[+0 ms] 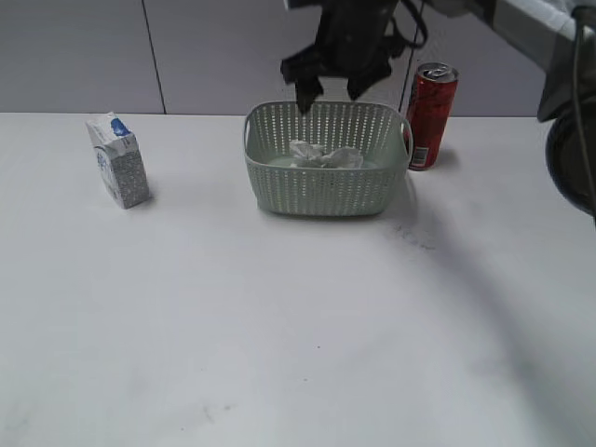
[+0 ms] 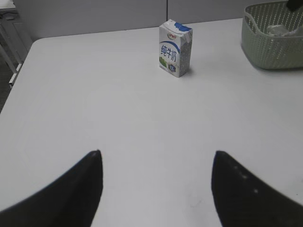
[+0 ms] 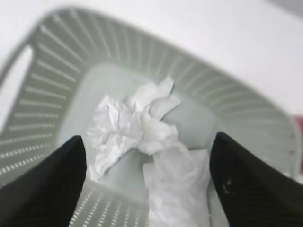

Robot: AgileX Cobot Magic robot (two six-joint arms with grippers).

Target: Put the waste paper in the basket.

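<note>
Here the waste paper (image 3: 142, 127), crumpled white wads, lies heaped on the floor of the pale green basket (image 1: 326, 191), apparently the load delivered and the job close to done, with no other paper visible on the table (image 1: 279, 326). Directly above the basket's back rim hangs the right gripper (image 1: 328, 91), jaws spread and empty, pointing down at a slant from an arm reaching in from the right. Well to the left, the left gripper (image 2: 156, 184) sits high over bare tabletop, likewise parted and empty, facing a milk carton (image 2: 175, 48).
</note>
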